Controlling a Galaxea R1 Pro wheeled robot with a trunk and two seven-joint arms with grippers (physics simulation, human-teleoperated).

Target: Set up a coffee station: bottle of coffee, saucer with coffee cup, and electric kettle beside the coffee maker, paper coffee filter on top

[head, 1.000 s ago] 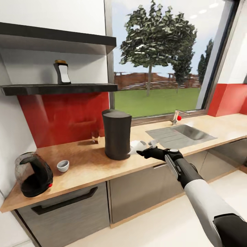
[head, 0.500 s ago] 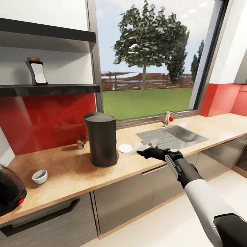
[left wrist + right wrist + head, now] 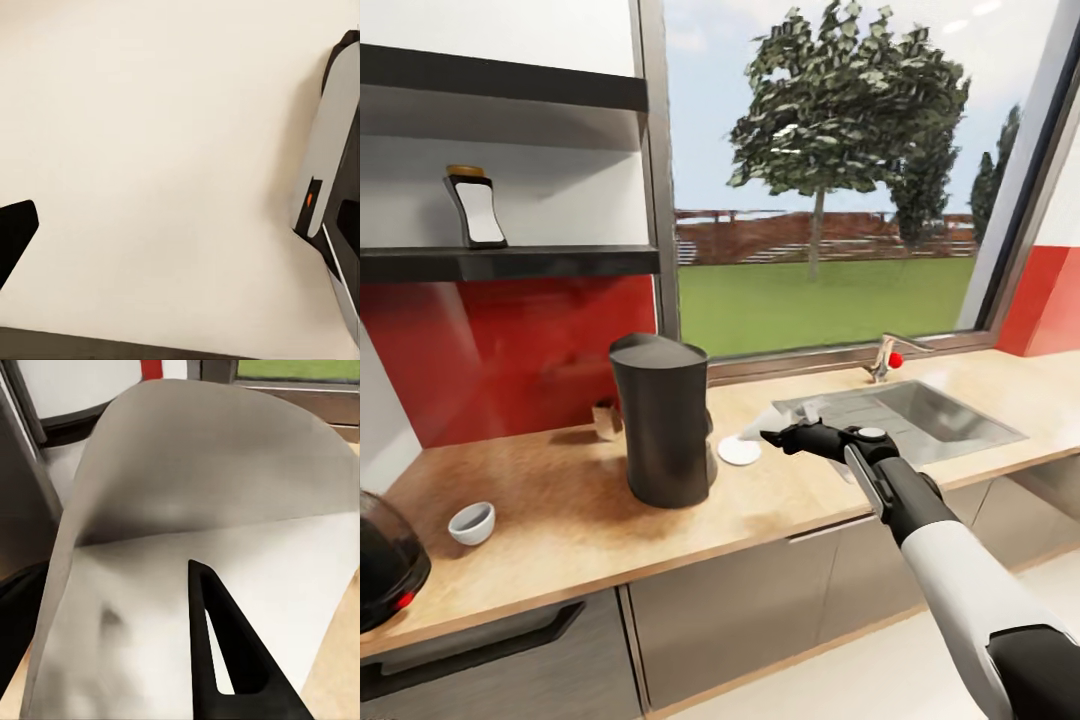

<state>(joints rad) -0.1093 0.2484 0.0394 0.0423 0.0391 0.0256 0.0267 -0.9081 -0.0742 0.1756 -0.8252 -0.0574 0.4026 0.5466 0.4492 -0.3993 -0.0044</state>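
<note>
Gripping the pale, cone-folded paper coffee filter [image 3: 202, 532] between its black fingers, the right gripper [image 3: 792, 438] hovers at centre frame, just right of the tall dark cylindrical coffee maker [image 3: 662, 420]; holding it raised probably prepares a lift onto the maker's top; a small white round saucer [image 3: 739, 451] lies on the wooden countertop [image 3: 560, 520] between maker and gripper; the left gripper's state I cannot tell.
</note>
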